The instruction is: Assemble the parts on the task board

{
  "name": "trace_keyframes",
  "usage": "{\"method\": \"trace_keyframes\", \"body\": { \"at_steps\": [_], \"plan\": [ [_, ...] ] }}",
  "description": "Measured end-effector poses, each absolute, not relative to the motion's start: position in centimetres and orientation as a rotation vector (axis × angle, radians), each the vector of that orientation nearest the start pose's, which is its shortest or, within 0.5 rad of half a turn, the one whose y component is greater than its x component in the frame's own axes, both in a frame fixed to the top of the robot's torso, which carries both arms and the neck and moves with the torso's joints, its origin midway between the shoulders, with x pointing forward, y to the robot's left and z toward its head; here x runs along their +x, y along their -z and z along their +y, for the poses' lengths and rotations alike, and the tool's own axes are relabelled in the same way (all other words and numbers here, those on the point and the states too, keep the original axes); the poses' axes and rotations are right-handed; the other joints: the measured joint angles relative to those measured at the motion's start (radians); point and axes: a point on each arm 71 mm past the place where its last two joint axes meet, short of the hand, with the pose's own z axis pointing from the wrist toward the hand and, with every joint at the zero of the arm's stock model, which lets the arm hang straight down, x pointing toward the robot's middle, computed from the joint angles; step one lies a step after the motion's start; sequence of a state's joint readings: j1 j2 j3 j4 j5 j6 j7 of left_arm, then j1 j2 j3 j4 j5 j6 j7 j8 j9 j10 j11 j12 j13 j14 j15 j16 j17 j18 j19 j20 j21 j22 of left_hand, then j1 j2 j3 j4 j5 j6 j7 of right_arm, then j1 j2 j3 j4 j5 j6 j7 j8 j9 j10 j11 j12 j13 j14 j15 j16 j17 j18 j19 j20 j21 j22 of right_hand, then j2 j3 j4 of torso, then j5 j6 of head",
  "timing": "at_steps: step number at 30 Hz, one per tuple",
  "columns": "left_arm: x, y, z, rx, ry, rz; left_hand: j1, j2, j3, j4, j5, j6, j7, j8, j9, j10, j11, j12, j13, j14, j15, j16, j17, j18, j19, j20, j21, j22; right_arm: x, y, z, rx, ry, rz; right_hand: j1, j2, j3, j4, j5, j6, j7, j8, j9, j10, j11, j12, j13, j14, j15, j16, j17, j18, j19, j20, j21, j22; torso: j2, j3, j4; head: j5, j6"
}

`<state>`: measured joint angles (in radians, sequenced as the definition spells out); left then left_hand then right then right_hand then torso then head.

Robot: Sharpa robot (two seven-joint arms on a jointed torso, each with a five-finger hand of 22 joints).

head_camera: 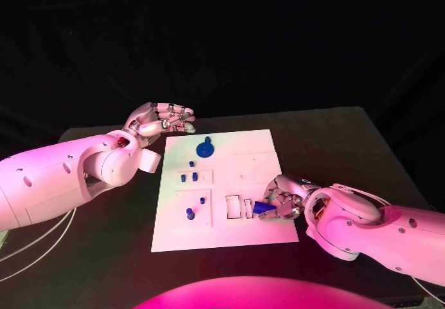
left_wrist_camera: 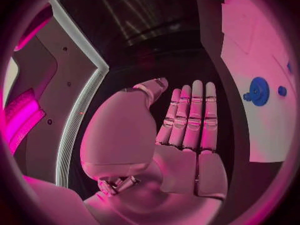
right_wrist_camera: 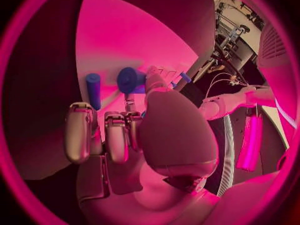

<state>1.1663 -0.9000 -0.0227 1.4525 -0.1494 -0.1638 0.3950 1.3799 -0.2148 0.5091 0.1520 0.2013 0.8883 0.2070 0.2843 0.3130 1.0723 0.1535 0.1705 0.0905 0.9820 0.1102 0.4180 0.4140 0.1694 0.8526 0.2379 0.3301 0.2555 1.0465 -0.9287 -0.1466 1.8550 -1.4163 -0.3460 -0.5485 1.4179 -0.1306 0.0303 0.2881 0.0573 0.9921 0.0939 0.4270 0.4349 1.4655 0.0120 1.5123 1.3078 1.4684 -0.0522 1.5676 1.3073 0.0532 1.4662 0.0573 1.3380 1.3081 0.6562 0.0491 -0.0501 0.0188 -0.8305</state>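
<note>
Fingers (head_camera: 278,205) of right hand (head_camera: 285,198) curled over board's (head_camera: 250,145) near right edge, pinching blue part (head_camera: 263,208) beside two small slots (head_camera: 239,206). In right wrist view, same hand (right_wrist_camera: 134,135) bent down onto board (right_wrist_camera: 125,40), blue cylinder (right_wrist_camera: 93,90) and round blue part (right_wrist_camera: 130,79) just past fingertips. Left hand (head_camera: 159,120) off board's far left corner, fingers straight and together in left wrist view, holding nothing (left_wrist_camera: 187,122). On board: round blue disc (head_camera: 205,149) near far edge, small blue pegs (head_camera: 189,176) in left recess, two more pegs (head_camera: 190,214) in nearer left recess. Black table (head_camera: 111,257) beneath board, dark backdrop beyond.
</note>
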Motion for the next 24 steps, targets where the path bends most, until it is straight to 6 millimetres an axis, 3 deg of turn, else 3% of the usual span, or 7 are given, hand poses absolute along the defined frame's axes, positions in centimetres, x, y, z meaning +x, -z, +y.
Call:
{"method": "trace_keyframes", "body": {
  "at_steps": [2, 8, 14, 24],
  "plan": [
    [49.3, 19.0, 25.0, -0.977, 1.535, 1.486, 0.000, 0.000, 0.000, 0.000, 0.000, 0.000, 0.000, 0.000, 0.000, 0.000, 0.000, 0.000, 0.000, -0.001, -0.001, 0.000, 0.000, 0.000, 0.000, 0.000, 0.000, 0.000, 37.1, 26.3, -17.3, 0.101, -0.514, 2.034, 0.001, -0.001, 0.013, -0.001, -0.002, 0.000, 0.000, 0.001, -0.001, 0.001, -0.008, -0.006, 0.000, -0.004, -0.004, 0.000, 0.000, 0.000, 0.000, 0.000, 0.000, 0.000, 0.000, 0.0001, 0.0001, -0.001, 0.003],
    [49.3, 19.0, 25.1, -0.988, 1.545, 1.485, 0.000, 0.000, 0.000, 0.000, 0.000, 0.000, 0.000, 0.000, 0.000, 0.000, 0.000, 0.000, 0.000, -0.001, -0.001, 0.000, 0.000, 0.000, 0.000, 0.000, 0.000, 0.000, 37.2, 25.4, -17.1, 0.140, -0.530, 2.017, 0.004, -0.002, 0.023, 0.003, 0.001, 0.002, 0.002, 0.001, -0.001, 0.000, -0.010, -0.006, 0.000, 0.000, -0.007, 0.000, 0.001, 0.000, 0.000, -0.007, 0.007, 0.000, 0.000, 0.0004, 0.0002, -0.001, 0.006],
    [49.3, 19.0, 25.0, -0.992, 1.550, 1.485, 0.000, 0.000, 0.000, 0.000, 0.000, 0.000, 0.000, 0.000, 0.000, 0.000, 0.000, 0.000, 0.001, -0.001, -0.001, 0.000, 0.000, 0.000, 0.000, 0.000, 0.000, -0.001, 37.2, 24.6, -16.9, 0.182, -0.559, 1.992, -0.012, 0.013, 0.031, 0.003, 0.001, 0.002, 0.002, 0.001, -0.001, 0.000, -0.016, -0.006, 0.000, -0.004, -0.011, 0.000, 0.001, 0.000, 0.000, -0.007, 0.007, 0.000, 0.000, -0.0013, 0.0002, 0.001, 0.007],
    [49.3, 19.0, 25.0, -0.994, 1.552, 1.486, 0.000, 0.000, 0.000, 0.000, 0.000, 0.000, 0.000, 0.000, 0.000, 0.000, 0.000, 0.000, 0.001, -0.001, -0.001, -0.004, 0.001, 0.000, 0.000, 0.000, 0.000, -0.002, 37.1, 24.2, -15.9, 0.239, -0.610, 1.982, -0.132, 0.030, 0.049, 0.005, 0.001, 0.007, 0.007, 0.002, -0.001, 0.000, -0.017, -0.006, 0.000, 0.000, -0.014, 0.000, 0.001, 0.000, 0.000, -0.015, 0.018, 0.000, 0.001, 0.0003, 0.0001, 0.010, 0.003]
  ]
}}
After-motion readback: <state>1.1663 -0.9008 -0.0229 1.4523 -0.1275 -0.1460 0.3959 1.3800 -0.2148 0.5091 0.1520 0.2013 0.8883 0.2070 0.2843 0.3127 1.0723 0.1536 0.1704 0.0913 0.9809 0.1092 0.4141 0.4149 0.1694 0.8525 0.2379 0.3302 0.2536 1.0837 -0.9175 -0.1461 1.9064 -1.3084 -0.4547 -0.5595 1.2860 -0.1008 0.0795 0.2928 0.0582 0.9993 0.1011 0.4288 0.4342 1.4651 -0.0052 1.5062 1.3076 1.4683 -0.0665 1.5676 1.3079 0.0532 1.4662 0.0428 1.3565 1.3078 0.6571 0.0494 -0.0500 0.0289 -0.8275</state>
